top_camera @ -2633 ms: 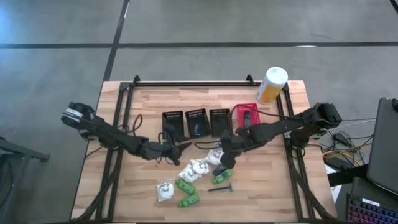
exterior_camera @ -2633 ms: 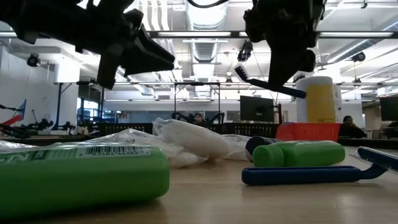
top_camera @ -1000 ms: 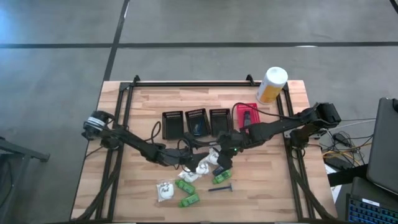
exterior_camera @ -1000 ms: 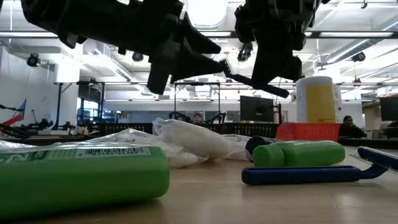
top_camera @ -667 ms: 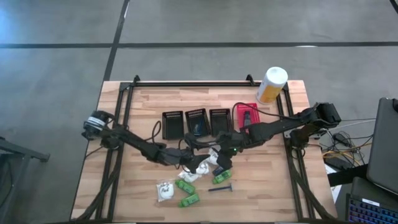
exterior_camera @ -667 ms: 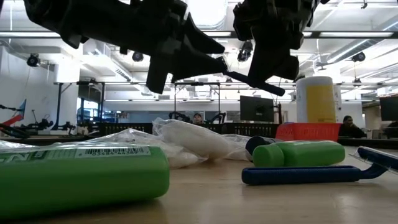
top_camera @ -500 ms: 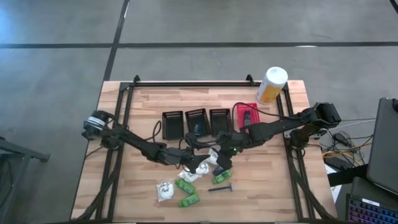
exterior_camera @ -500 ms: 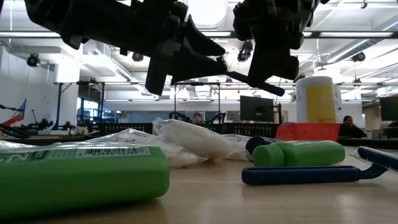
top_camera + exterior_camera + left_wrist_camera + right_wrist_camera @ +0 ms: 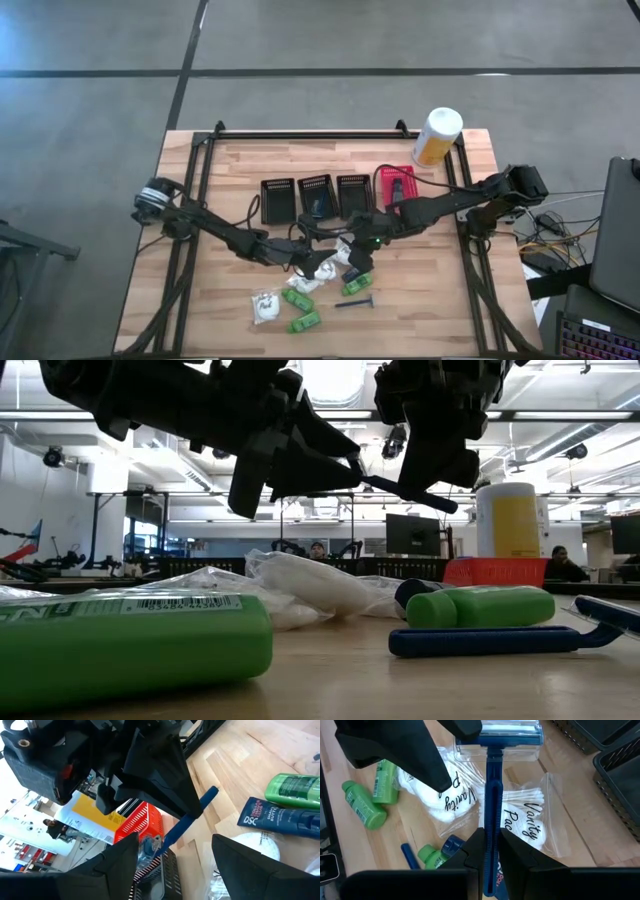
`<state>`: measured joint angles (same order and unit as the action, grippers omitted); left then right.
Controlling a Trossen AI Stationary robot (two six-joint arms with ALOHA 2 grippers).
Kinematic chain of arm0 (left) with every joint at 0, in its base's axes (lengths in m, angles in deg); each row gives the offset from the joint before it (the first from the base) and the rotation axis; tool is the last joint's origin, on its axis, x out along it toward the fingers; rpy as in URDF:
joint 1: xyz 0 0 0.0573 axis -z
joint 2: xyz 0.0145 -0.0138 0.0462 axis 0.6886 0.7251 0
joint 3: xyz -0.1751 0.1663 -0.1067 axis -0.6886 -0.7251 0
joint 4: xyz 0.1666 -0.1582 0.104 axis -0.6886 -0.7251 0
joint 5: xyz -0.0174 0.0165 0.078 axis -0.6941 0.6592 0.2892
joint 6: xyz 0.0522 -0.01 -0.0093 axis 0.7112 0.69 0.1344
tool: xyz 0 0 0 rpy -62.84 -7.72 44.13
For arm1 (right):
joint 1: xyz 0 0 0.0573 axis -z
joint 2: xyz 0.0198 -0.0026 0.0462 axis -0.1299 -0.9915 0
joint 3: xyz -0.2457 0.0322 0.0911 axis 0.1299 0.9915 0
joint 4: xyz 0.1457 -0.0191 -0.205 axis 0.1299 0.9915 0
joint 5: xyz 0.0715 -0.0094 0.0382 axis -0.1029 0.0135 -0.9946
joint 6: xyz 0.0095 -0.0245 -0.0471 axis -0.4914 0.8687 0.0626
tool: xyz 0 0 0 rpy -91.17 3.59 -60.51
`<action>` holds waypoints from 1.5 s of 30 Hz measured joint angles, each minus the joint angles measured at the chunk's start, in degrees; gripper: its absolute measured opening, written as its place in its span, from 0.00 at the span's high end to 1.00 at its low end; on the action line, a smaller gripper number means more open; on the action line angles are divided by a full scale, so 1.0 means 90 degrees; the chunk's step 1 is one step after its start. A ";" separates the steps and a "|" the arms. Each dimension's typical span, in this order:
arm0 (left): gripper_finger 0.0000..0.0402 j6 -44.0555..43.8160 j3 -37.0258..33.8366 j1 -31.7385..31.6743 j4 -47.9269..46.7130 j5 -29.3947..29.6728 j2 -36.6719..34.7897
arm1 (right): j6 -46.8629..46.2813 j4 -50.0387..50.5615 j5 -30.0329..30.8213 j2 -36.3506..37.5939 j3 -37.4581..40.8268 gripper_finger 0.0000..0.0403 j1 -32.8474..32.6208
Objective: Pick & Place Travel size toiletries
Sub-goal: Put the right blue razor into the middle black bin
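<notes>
Wooden tabletop [image 9: 210, 290] carries the work. High view: toiletry pile [image 9: 315, 275] lies just below the row of black baskets [image 9: 314, 195]; both arms meet over it.

Low view: right gripper [image 9: 400, 488] holds a blue razor [image 9: 415, 495] aloft, left gripper [image 9: 345, 468] touching its end, likely a handover.

Left wrist view: left gripper [image 9: 175, 857] gapes wide around the razor [image 9: 185, 825]; dark tube [image 9: 280, 817] has white lettering, "DSC".

Right wrist view: right gripper [image 9: 490, 857] pinches the razor handle [image 9: 492, 805] narrowly; bags [image 9: 520, 825] read "Vanity Pac".
</notes>
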<state>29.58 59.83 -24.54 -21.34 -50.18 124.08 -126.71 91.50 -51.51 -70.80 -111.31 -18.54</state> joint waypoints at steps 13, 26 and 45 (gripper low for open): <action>0.37 0.0437 0.0033 0.0000 0.0059 0.0710 0.0000 | 0.0005 0.0059 0.0005 0.0000 0.0005 0.91 0.0000; 0.37 -0.0701 -0.0671 0.0140 -0.0132 0.1901 -0.0011 | -0.0191 0.0102 0.0043 0.0000 0.0022 0.91 0.0000; 0.37 -0.4345 -0.1674 -0.0945 0.0150 -0.2582 -0.1626 | 0.0325 -0.1003 0.0537 0.0002 0.0029 0.90 0.0082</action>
<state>-9.52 44.77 -33.04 -20.00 -73.42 109.45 -123.79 82.48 -46.68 -70.78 -111.05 -17.80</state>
